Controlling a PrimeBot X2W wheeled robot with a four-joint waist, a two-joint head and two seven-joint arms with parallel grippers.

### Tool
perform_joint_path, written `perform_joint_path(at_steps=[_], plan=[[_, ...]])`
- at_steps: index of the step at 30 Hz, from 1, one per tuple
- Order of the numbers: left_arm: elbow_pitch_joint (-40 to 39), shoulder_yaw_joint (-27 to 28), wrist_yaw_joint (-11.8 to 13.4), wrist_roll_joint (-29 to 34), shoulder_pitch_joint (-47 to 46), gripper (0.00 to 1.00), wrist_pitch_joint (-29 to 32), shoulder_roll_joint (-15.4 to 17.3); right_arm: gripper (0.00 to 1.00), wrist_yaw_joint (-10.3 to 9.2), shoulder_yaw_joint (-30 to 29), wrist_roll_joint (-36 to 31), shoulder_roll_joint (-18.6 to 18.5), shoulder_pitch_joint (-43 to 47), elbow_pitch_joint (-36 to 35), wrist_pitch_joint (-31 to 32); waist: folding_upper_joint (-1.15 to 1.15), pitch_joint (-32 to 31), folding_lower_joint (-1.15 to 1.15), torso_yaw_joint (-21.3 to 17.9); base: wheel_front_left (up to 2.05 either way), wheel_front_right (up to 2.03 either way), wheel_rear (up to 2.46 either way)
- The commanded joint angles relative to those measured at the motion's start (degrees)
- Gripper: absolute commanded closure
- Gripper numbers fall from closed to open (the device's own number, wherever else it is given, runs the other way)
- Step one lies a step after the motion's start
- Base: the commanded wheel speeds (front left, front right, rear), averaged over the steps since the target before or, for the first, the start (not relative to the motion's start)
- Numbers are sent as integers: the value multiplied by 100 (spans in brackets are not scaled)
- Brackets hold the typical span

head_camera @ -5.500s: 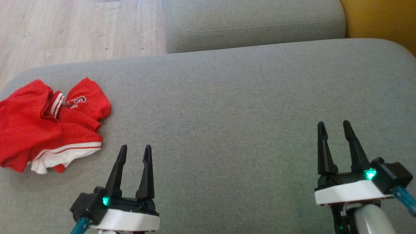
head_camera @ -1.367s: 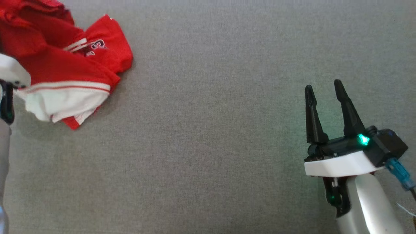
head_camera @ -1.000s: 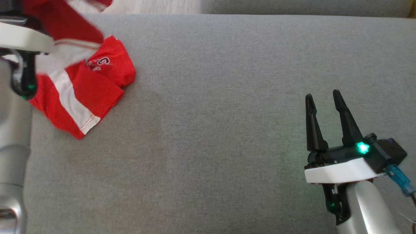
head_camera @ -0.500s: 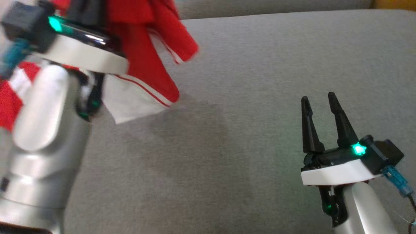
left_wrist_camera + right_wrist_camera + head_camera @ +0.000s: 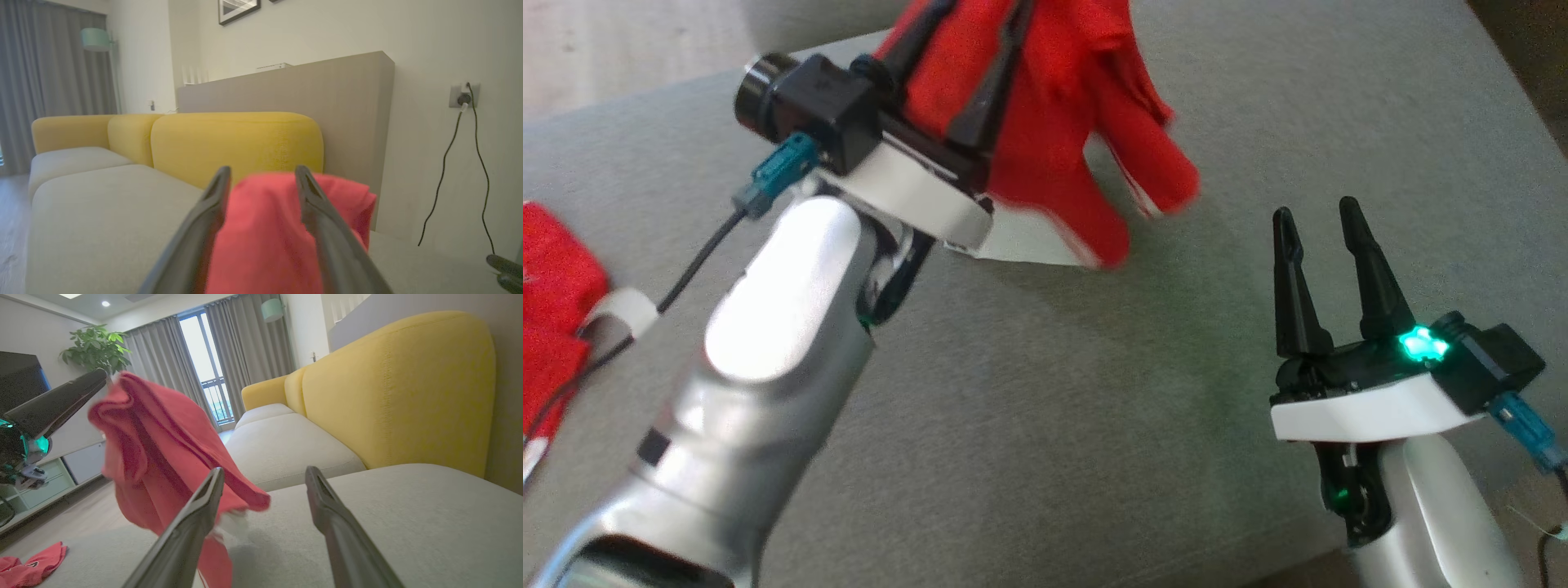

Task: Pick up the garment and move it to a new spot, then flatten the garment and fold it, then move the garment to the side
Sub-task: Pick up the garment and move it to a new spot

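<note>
The garment [image 5: 1054,122] is red with a white hem, and it hangs bunched and blurred in the air above the middle of the grey cushion [image 5: 1094,408]. My left gripper [image 5: 982,11] reaches up and to the right, its fingers spread on either side of the cloth. In the left wrist view the garment [image 5: 265,228] lies loose between the parted fingers of that gripper [image 5: 262,171]. The right wrist view shows the garment [image 5: 163,428] billowing just off a left fingertip [image 5: 98,377]. My right gripper [image 5: 1316,209] [image 5: 264,470] stands open and empty low at the right.
Another red piece of clothing [image 5: 547,278] [image 5: 32,567] lies at the cushion's left end. Another grey cushion [image 5: 392,388] [image 5: 237,143] runs along the far side. Wooden floor [image 5: 605,41] lies beyond the left edge.
The head camera has shifted. My left arm has swung right across the cushion carrying the garment, and its fingers have parted. The right gripper has stayed where it was.
</note>
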Motion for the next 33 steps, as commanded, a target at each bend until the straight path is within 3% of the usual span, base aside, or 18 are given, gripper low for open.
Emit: perform_joint_path(at_steps=[1,11,21,29,33], plan=[[73,172,-29,184,-554,0,-199,169,0,-4,133,55,-21,-159,-219,-35,0,158,0,-333,0,0,0],[742,553,87,82,-407,0,-795,356,0,-4,-32,-80,-21,-2,-202,-35,0,-38,0,108,0,0,0],[54,1153,299,-28,1469,0,-927,619,0,-4,-180,-417,-21,276,-89,-35,0,-515,0,1094,0,0,0],[-672,1528,382,229,3391,0,-929,147,0,-4,-343,-589,-21,560,-34,-35,0,-750,0,1582,0,0,0],[-784,1700,316,321,3604,0,-929,-155,0,-4,-319,-705,-21,574,17,-35,0,-754,0,1723,0,0,0]])
